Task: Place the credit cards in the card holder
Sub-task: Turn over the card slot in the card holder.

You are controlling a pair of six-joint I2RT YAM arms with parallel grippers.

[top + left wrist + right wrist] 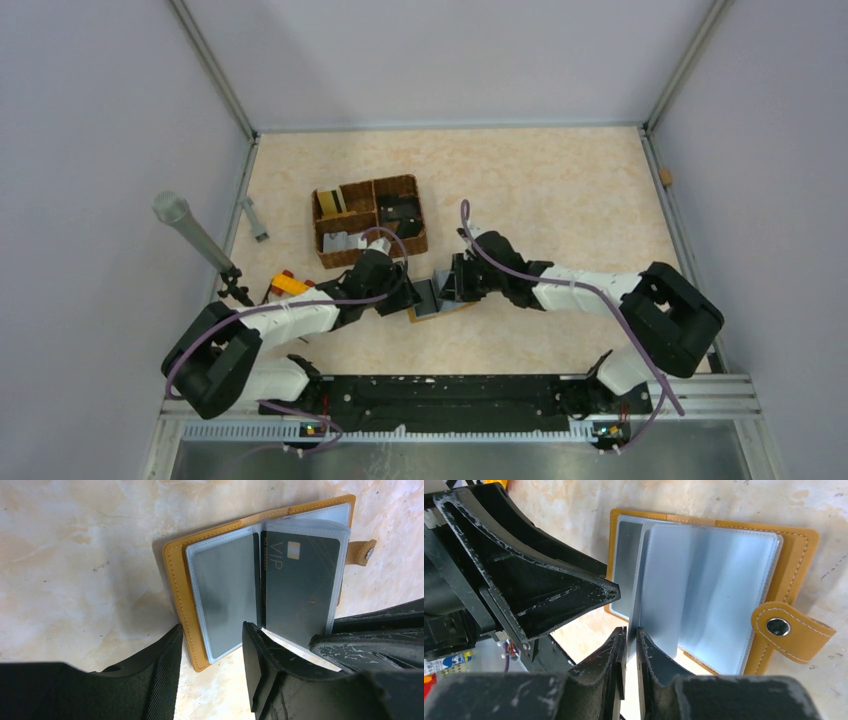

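Claw on the right pinches the near edge of a raised clear sleeve carrying the black VIP card. The left claw stands spread astride the open card holder on the desk. The card looks stiff, slick and light, the sleeve floppy, so grip the short edge.

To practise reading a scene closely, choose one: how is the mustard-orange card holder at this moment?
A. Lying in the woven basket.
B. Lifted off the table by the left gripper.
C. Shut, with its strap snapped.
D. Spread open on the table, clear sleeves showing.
D: the card holder lies flat on the table, spread open, with its clear sleeves showing, a dark card at one of them and its strap unfastened.
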